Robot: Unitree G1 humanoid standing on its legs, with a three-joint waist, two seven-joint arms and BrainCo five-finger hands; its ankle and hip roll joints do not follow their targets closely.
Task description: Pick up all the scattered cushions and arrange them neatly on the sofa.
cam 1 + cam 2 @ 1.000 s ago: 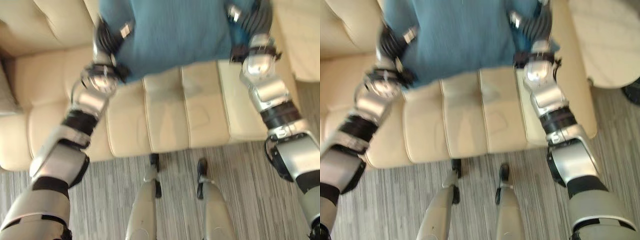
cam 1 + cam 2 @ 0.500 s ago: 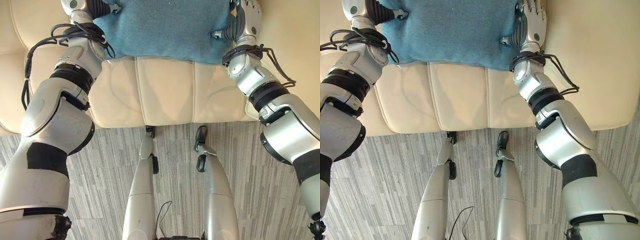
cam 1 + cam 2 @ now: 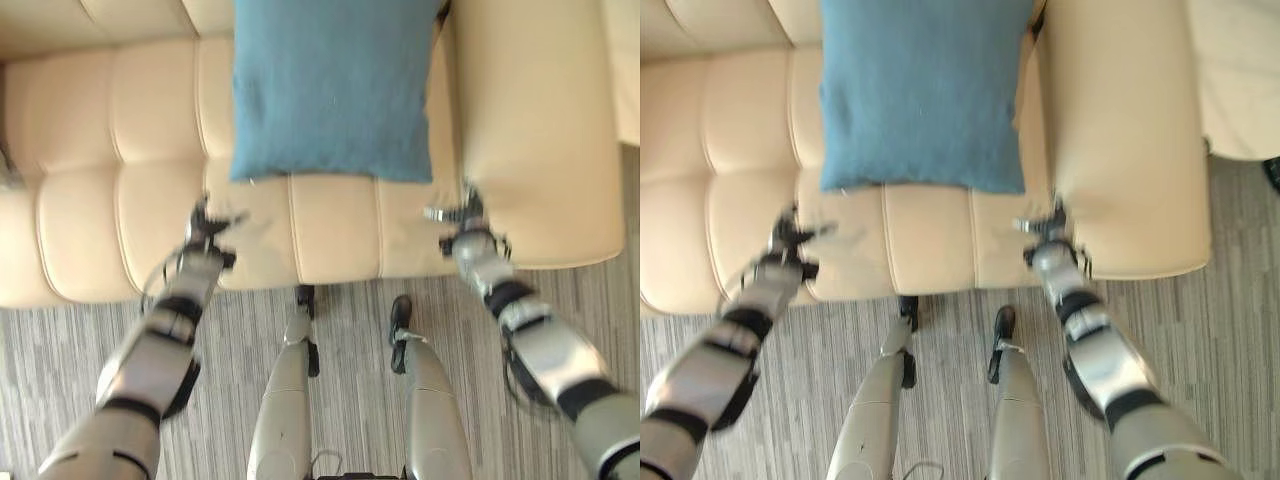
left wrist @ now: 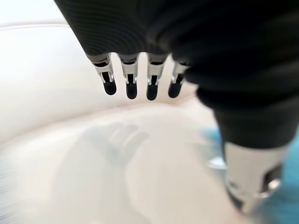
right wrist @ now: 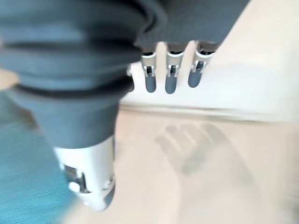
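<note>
You are looking at a living-room or lounge setting: a cream tufted leather sofa (image 3: 330, 230) with a broad padded armrest (image 3: 530, 130) stands on grey striped carpet (image 3: 60, 370). A teal cushion (image 3: 335, 90) lies on the sofa's seat, the sort of furnishing found in a home or showroom.

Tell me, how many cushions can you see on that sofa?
1. A blue cushion lies on the sofa seat, reaching up against the backrest, next to the armrest on the robot's right. Others may lie outside the views.
</note>
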